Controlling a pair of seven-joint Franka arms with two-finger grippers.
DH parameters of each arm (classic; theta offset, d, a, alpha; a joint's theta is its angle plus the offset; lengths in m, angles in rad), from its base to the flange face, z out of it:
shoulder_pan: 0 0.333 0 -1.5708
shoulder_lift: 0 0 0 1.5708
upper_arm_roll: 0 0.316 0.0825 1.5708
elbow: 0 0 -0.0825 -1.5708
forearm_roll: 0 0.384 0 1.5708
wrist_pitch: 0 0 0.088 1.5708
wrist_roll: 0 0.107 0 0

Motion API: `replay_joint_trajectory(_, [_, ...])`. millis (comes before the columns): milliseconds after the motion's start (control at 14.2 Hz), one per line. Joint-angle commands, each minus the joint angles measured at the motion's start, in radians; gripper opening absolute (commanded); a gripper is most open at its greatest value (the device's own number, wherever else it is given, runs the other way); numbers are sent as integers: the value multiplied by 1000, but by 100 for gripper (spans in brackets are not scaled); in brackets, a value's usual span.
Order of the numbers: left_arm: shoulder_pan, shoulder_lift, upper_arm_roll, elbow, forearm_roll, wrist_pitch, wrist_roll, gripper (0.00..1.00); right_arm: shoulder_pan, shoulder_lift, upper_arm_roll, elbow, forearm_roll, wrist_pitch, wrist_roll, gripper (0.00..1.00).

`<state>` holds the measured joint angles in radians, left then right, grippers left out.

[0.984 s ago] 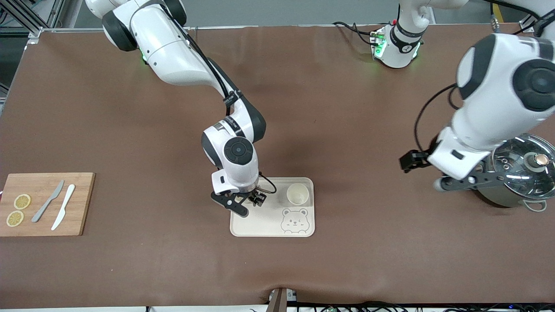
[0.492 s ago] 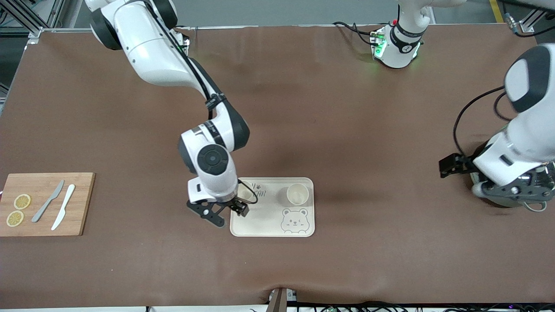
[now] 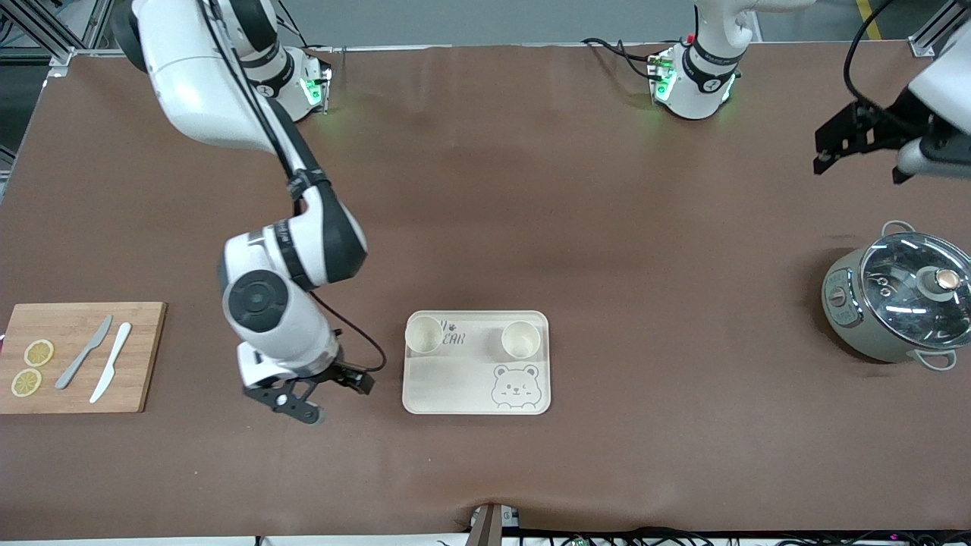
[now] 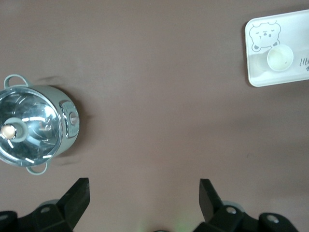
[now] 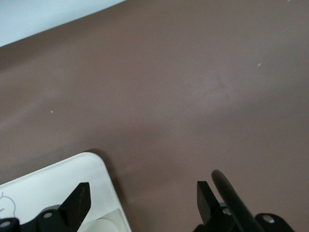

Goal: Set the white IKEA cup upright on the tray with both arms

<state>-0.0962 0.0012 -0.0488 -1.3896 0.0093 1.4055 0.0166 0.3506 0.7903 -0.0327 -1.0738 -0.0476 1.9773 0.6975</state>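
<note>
The cream tray (image 3: 455, 387) with bear drawing lies mid-table. Two white cups stand upright on it: one (image 3: 423, 334) by the lettering, one (image 3: 520, 339) above the bear. My right gripper (image 3: 350, 377) is open and empty, low over the table beside the tray's edge toward the right arm's end. Its wrist view shows the tray corner (image 5: 58, 183) and a cup rim (image 5: 104, 226) by my right gripper (image 5: 142, 200). My left gripper (image 3: 834, 144) is open and empty, high over the table's left-arm end. The left wrist view, with my left gripper (image 4: 144, 198), shows the tray (image 4: 260, 72) and one cup (image 4: 280, 58).
A steel pot with glass lid (image 3: 899, 296) stands at the left arm's end, also in the left wrist view (image 4: 34, 126). A wooden cutting board (image 3: 140, 356) with two knives and lemon slices lies at the right arm's end.
My right gripper drew off the tray toward the right arm's end, uncovering the cup by the lettering. My left arm rose from over the pot and swung toward its base.
</note>
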Motion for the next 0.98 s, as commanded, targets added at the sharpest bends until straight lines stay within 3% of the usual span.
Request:
replay_joint_trajectory(0, [29,-139,-3,-266,-21,190,45,100,-63,-60,13,-14,18,-43,-180,100])
replay_joint_trajectory(141, [42,-109,1,-276,-37,233,49,100,-117,-98,13,-25,17,-61,-307,100])
replay_joint_trajectory(422, [42,-17,16,-169,-69,202,74,100,-206,-160,13,-26,18,-155,-449,100])
replay_joint_trajectory(562, [39,-10,96,-140,-119,176,143,100,-244,-190,13,-29,18,-181,-499,100])
replay_joint_trajectory(914, [27,-6,101,-144,-112,176,164,100,-314,-337,14,-150,31,-196,-541,100])
